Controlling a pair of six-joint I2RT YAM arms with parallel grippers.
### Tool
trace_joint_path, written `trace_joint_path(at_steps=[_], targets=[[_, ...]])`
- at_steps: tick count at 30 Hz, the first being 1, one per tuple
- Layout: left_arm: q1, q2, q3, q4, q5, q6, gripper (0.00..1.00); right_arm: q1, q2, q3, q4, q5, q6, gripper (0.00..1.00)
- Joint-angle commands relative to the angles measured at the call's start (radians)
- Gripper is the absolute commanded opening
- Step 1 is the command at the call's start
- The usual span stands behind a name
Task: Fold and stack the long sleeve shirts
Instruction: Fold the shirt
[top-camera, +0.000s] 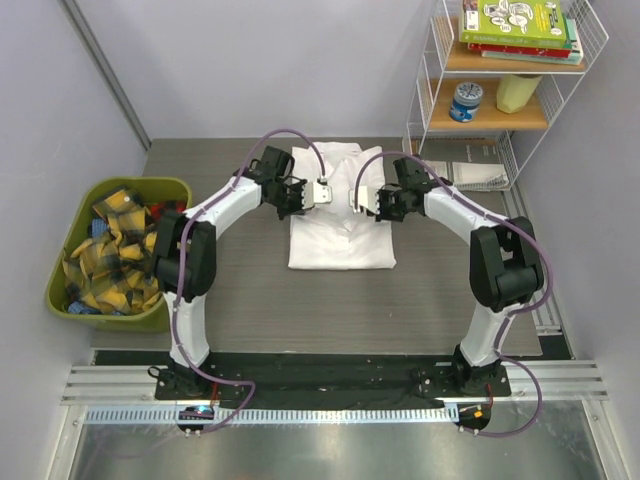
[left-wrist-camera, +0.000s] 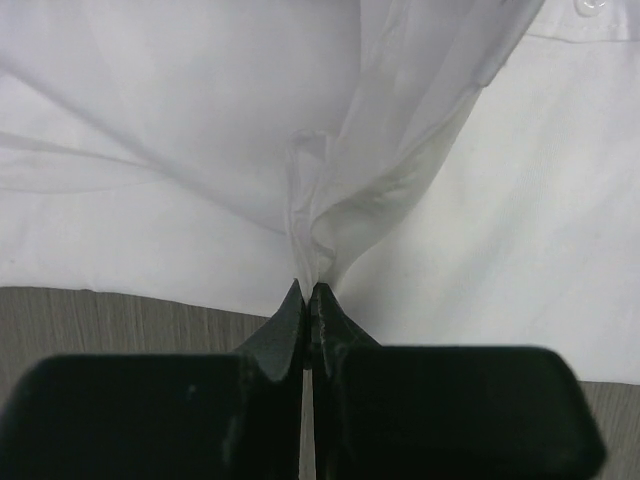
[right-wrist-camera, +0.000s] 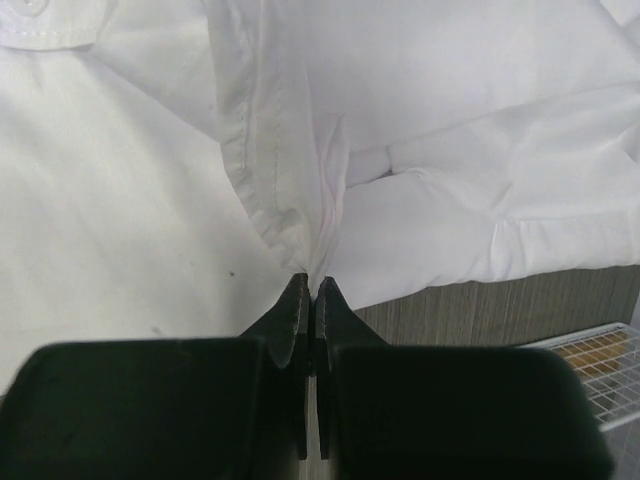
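A white long sleeve shirt (top-camera: 340, 235) lies part-folded in the middle of the table, its collar end toward the back. My left gripper (top-camera: 300, 205) is over the shirt's left edge, shut on a pinch of white fabric (left-wrist-camera: 310, 230). My right gripper (top-camera: 380, 210) is over the shirt's right edge, shut on a hemmed fold of the same shirt (right-wrist-camera: 290, 200). Both hold the cloth lifted a little above the layers below. A button shows in the left wrist view (left-wrist-camera: 590, 6).
A green bin (top-camera: 115, 250) of yellow-and-black plaid cloths stands at the left edge. A white wire shelf (top-camera: 505, 100) with books, a tin and a yellow bottle stands back right, with papers (top-camera: 478, 175) below it. Grey walls close the back and sides.
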Motion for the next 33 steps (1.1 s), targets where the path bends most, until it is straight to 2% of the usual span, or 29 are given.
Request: trace_joint_path(at_steps=[1, 7, 15, 17, 18, 19, 20, 21, 23, 24, 25, 26, 29, 30, 33], targets=[[0.01, 0.014, 0.03, 0.009, 0.026, 0.027, 0.0, 0.004, 0.031, 0.052, 0.063, -0.041, -0.035, 0.02], [0.016, 0.031, 0.005, 0.054, -0.014, 0.017, 0.0, 0.004, 0.066, 0.026, 0.158, 0.0, 0.002, 0.02], [0.025, 0.08, 0.07, 0.066, -0.06, -0.014, 0.0, 0.001, 0.086, 0.037, 0.184, 0.025, 0.011, 0.01], [0.028, 0.112, 0.087, 0.071, -0.08, -0.028, 0.05, 0.001, 0.112, 0.041, 0.192, 0.034, 0.02, 0.02], [0.03, 0.125, 0.103, 0.078, -0.091, -0.061, 0.1, 0.002, 0.122, 0.046, 0.222, 0.046, 0.037, 0.12], [0.034, 0.141, 0.113, 0.087, -0.106, -0.08, 0.2, 0.002, 0.131, 0.05, 0.244, 0.075, 0.083, 0.18], [0.042, 0.148, 0.125, 0.094, -0.117, -0.1, 0.27, 0.002, 0.146, 0.057, 0.261, 0.1, 0.112, 0.24], [0.048, 0.151, 0.151, 0.113, -0.129, -0.19, 0.33, 0.001, 0.152, 0.088, 0.268, 0.121, 0.132, 0.35], [0.079, 0.151, 0.192, 0.149, -0.146, -0.279, 0.5, -0.016, 0.154, 0.153, 0.284, 0.163, 0.234, 0.41], [0.091, 0.146, 0.232, 0.166, -0.152, -0.383, 0.56, -0.027, 0.149, 0.181, 0.275, 0.163, 0.268, 0.45], [0.103, 0.145, 0.254, 0.192, -0.184, -0.449, 0.63, -0.038, 0.143, 0.208, 0.273, 0.172, 0.319, 0.52], [0.123, 0.14, 0.277, 0.184, -0.201, -0.494, 0.66, -0.044, 0.136, 0.28, 0.258, 0.17, 0.409, 0.55], [0.137, 0.116, 0.326, 0.094, -0.198, -0.579, 0.69, -0.055, 0.133, 0.409, 0.095, 0.113, 0.541, 0.59], [0.137, 0.082, 0.308, 0.072, -0.178, -0.588, 0.69, -0.055, 0.126, 0.423, 0.007, 0.089, 0.587, 0.59], [0.131, 0.034, 0.263, -0.014, -0.043, -0.651, 0.67, -0.05, 0.114, 0.419, -0.098, -0.009, 0.673, 0.55]])
